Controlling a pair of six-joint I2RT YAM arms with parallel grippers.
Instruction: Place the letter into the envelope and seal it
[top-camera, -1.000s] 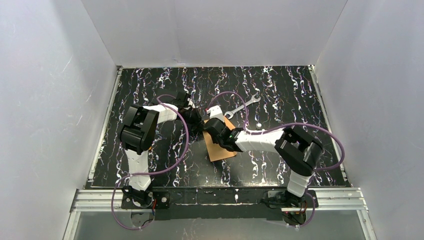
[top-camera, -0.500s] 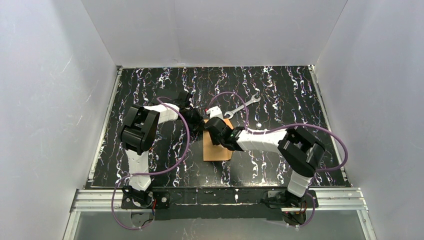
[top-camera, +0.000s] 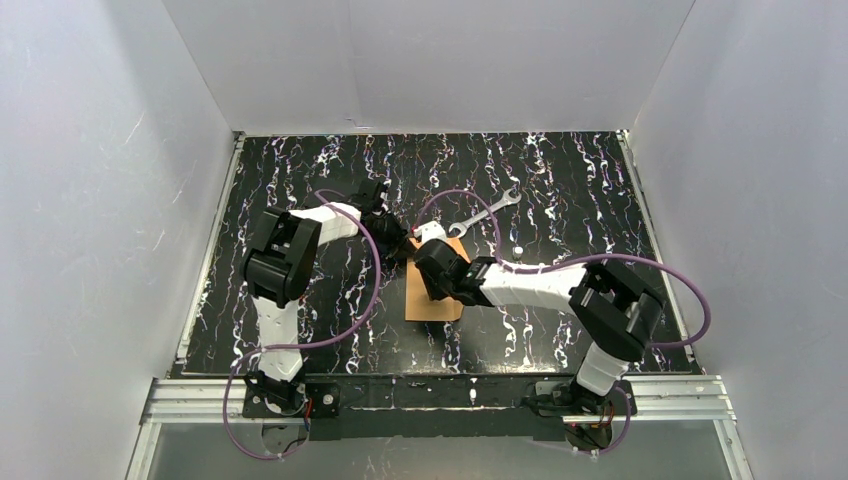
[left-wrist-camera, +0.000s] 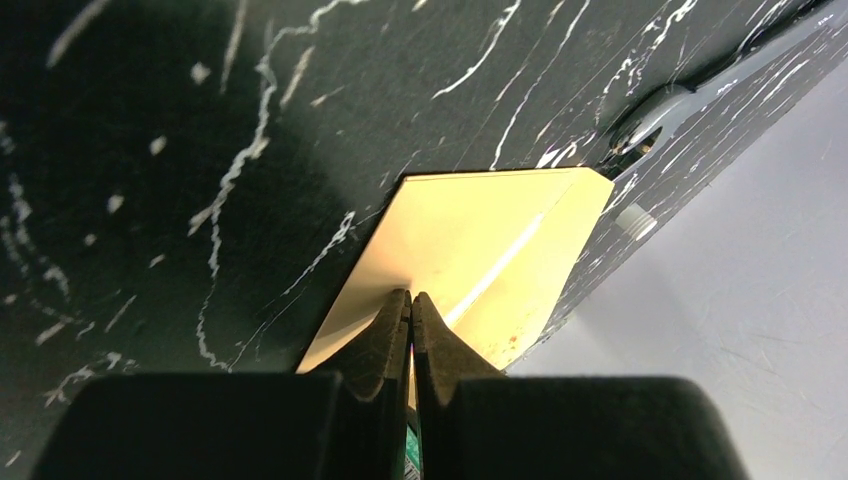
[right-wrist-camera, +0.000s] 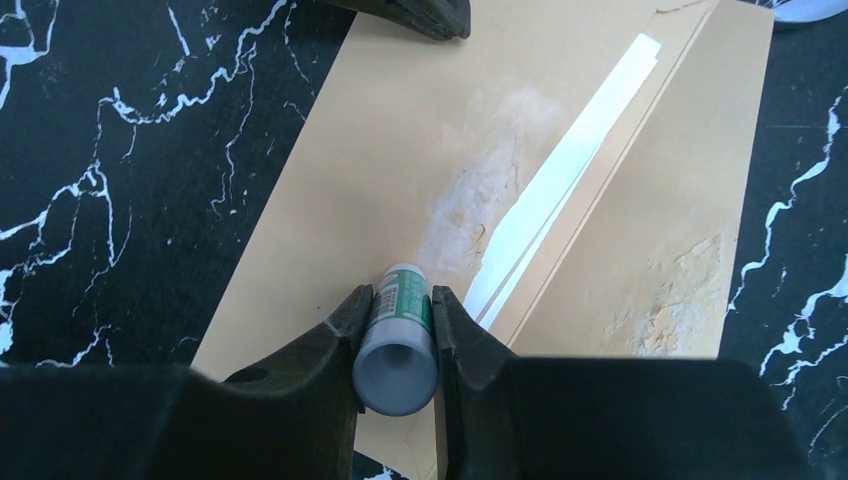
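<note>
Nearest the arm bases, the right gripper (right-wrist-camera: 400, 296) was clenched around a small grey cylindrical glue stick with a green-and-white label (right-wrist-camera: 398, 345). It held the stick's tip down against the flat orange-brown kraft paper envelope (right-wrist-camera: 420, 150). The envelope lay flat on the black, white-veined marble-patterned table (top-camera: 560, 170), between the two arms and near the table's middle.

Whitish smears marked the paper on both sides of a pale diagonal strip that ran along what looked like the flap's edge. This suggested glue had already been laid down. Whether the flap was fully stuck could not be told.

At the envelope's far edge, the left gripper (left-wrist-camera: 410, 298) had its fingers drawn together, with the tips resting on the paper. It seemed to be pinning the envelope down rather than carrying it.

Further back lay a slim silver metal wrench (top-camera: 487, 210), just beyond the envelope's far corner.

The cream bordered letter was nowhere in view, so it was probably already inside. By this reading, insertion was done and sealing was under way — what remained was finishing the glue and pressing the flap closed.
</note>
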